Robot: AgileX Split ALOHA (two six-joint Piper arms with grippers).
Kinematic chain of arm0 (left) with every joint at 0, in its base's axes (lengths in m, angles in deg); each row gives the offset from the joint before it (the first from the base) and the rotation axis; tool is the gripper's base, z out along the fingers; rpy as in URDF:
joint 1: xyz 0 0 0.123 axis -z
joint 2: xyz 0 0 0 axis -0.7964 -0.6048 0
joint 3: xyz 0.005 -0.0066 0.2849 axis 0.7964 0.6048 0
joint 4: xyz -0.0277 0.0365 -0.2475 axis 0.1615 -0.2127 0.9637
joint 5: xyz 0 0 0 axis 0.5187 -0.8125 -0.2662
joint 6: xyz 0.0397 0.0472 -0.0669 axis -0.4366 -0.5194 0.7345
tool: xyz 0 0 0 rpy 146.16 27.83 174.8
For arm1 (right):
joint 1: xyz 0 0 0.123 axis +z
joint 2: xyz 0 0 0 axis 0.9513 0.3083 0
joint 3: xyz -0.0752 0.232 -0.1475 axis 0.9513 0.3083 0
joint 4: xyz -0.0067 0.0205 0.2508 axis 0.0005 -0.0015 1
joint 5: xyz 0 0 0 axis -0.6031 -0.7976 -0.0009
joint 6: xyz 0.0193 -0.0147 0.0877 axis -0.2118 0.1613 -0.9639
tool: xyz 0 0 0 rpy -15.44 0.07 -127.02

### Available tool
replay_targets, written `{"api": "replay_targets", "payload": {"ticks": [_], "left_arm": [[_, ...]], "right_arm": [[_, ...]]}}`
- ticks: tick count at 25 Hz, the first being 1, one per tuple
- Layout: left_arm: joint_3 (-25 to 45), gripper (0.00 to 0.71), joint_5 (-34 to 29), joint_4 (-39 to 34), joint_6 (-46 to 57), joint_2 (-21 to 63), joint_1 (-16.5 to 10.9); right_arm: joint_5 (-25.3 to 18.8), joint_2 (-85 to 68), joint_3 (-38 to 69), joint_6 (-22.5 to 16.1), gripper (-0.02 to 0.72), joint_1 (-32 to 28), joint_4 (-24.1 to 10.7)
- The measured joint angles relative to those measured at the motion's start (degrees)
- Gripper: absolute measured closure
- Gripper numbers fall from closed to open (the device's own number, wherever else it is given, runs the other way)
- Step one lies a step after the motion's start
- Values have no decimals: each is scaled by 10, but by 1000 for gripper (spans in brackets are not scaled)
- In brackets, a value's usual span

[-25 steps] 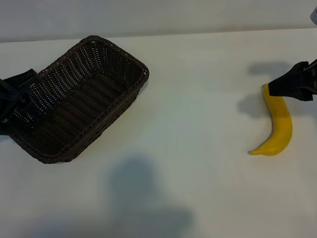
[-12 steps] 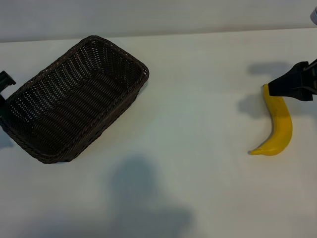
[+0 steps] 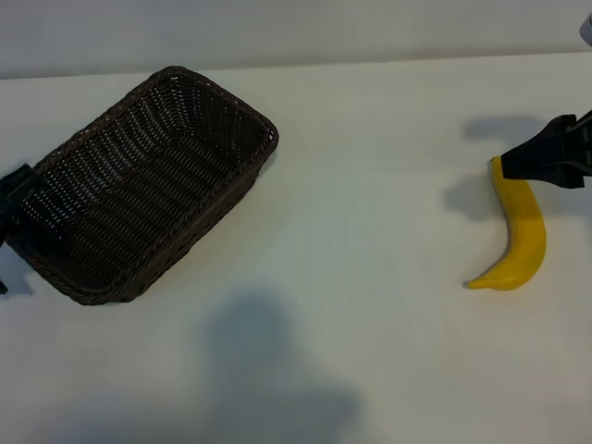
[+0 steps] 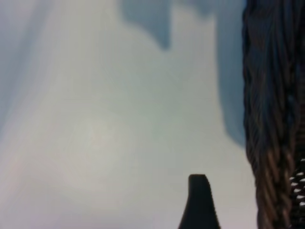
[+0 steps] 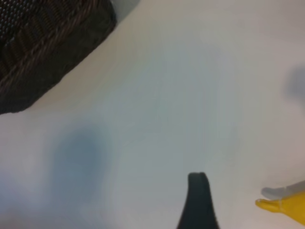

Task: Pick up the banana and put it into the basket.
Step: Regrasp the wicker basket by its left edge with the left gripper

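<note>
The banana lies near the table's right edge, well apart from the basket at the left; the right end effector hangs wide open at its stem end, holding nothing; closing there risks it rolling away; the left end effector, open and empty, could nudge the basket.

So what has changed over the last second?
The left gripper slid off the dark brown woven wicker basket to the picture's left edge, holding nothing. The basket, the curved yellow banana and the right gripper above its stem end kept still.
</note>
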Motion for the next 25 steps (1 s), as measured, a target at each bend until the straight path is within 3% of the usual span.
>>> {"api": "replay_targets", "payload": {"ticks": [25], "left_arm": [[3, 148, 101, 35, -16, -113, 0]], "right_arm": [[1, 0, 0, 0, 156, 0, 0]]}}
